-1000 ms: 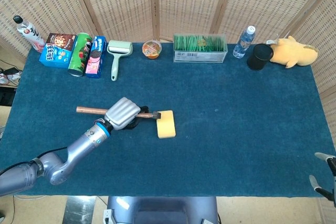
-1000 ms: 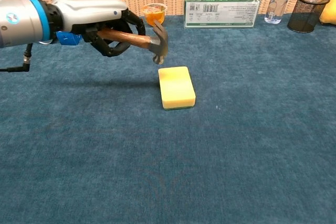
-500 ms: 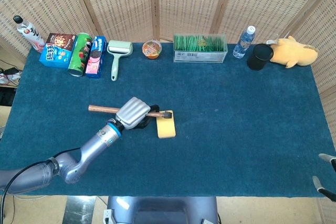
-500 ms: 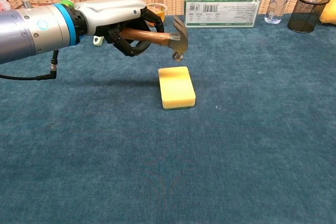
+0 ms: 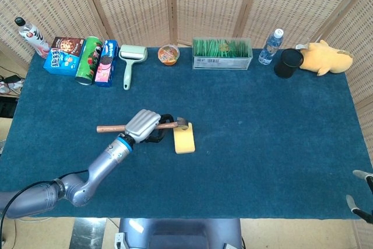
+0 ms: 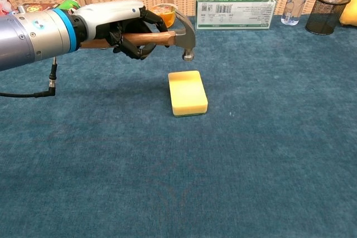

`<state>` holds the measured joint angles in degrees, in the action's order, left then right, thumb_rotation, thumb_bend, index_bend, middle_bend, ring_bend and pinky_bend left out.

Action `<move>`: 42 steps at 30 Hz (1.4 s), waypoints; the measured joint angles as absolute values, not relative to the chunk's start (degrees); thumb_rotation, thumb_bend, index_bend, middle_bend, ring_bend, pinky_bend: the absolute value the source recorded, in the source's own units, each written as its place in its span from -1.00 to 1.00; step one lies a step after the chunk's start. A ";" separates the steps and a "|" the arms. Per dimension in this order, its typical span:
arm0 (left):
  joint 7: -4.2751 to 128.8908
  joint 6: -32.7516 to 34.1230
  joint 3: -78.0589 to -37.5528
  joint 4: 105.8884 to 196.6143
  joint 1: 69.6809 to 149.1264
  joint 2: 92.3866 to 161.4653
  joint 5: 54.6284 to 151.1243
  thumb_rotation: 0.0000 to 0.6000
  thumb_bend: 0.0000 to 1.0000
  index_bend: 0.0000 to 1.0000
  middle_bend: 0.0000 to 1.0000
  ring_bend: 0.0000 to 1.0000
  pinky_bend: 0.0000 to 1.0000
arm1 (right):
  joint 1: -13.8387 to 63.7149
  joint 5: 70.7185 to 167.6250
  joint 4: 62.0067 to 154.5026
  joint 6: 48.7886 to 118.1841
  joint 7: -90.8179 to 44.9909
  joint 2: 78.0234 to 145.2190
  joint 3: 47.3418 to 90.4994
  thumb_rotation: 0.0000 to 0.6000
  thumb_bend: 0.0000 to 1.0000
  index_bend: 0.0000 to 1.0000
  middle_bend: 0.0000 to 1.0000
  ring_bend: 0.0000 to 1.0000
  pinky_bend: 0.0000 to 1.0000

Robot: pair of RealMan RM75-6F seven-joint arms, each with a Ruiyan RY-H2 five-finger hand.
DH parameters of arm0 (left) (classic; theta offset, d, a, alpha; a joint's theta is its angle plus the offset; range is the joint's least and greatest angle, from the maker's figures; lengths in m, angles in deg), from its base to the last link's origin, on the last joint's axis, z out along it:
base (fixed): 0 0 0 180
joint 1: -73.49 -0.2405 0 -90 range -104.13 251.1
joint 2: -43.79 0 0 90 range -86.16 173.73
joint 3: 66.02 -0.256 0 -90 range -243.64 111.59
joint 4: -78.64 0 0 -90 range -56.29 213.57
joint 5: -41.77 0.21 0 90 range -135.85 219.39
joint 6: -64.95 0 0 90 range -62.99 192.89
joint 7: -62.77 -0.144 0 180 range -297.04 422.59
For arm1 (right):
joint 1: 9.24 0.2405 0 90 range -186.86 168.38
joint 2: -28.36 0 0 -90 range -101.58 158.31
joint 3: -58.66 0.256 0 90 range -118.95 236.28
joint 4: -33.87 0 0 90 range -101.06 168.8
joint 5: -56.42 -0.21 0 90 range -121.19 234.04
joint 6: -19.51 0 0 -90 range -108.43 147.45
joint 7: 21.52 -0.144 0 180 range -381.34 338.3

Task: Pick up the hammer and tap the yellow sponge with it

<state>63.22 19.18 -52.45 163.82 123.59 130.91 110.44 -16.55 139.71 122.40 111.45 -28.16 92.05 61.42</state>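
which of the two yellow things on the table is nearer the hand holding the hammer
The yellow sponge, flat on the cloth just right of the left hand and under the hammer head. The yellow plush toy sits at the far right corner.

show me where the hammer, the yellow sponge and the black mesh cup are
hammer (image 6: pixel 183 38), chest view, on its metal head, above the table.
yellow sponge (image 6: pixel 187 91), chest view, on the middle of its top face.
black mesh cup (image 6: pixel 326 11), chest view, on its side wall.
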 measured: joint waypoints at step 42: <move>64.30 20.83 -52.18 173.82 123.46 122.99 100.59 1.00 0.42 0.39 0.46 0.40 0.58 | -17.53 140.33 123.99 112.54 -26.97 91.83 61.60 1.00 -0.34 -0.45 -0.35 -0.30 -0.23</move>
